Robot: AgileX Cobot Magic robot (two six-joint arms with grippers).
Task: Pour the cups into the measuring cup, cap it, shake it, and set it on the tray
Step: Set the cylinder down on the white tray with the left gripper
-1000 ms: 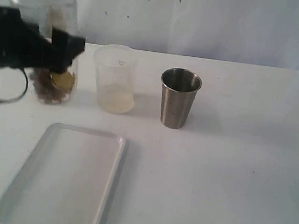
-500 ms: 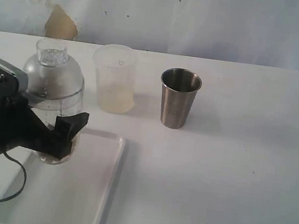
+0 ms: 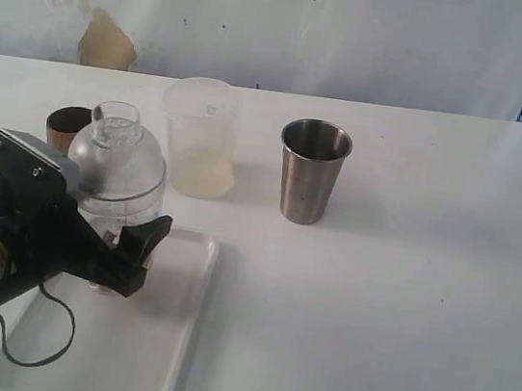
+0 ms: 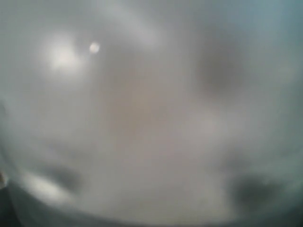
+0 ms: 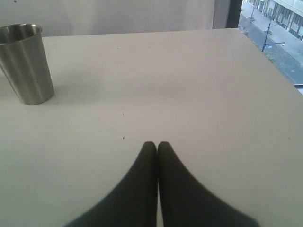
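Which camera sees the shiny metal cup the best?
The exterior view: the whole steel tumbler stands upright, its open mouth showing. The right wrist view catches it too, but clipped by the picture's edge. The left wrist view is only blur.

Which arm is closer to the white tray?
Left. The left gripper holds the measuring cup at the tray; the right gripper, jaws shut, is away beyond the steel tumbler.
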